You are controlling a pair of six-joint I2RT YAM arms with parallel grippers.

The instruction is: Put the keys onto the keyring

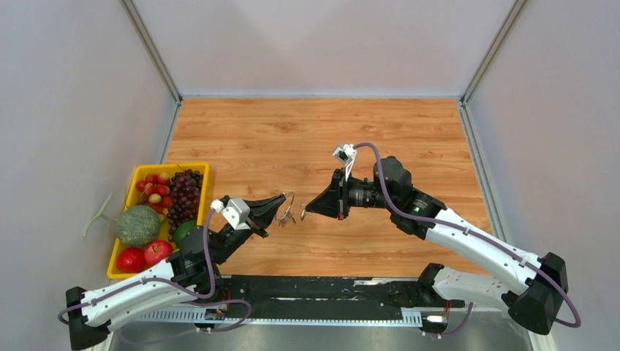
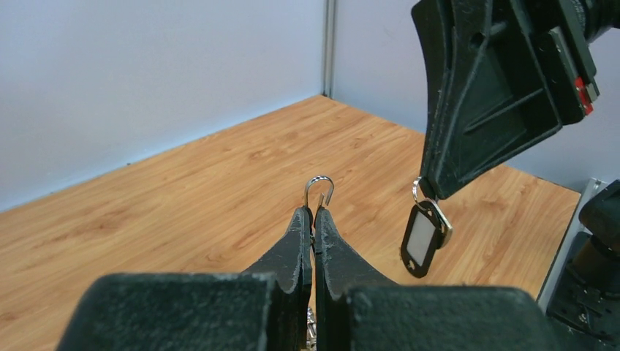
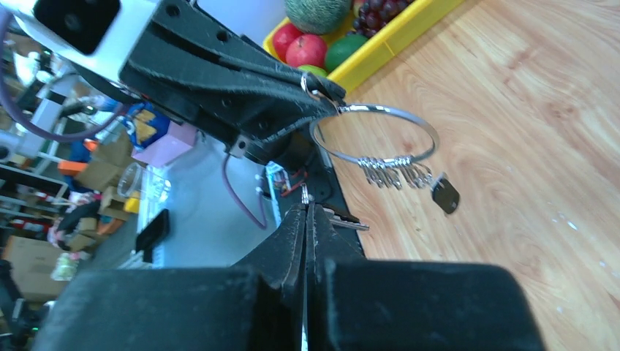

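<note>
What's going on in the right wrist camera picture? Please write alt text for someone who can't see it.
The left tool pinches a thin silver keyring above a wooden table, with small silver clasps and one black-headed key dangling from it. The right tool, shut on a second key, fills the foreground; a yellow fruit tray sits behind.

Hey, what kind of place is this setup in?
Probably a robotics lab test cell: plain white panels box in a wood-look table, and cardboard boxes and other gear clutter the room behind it.
</note>
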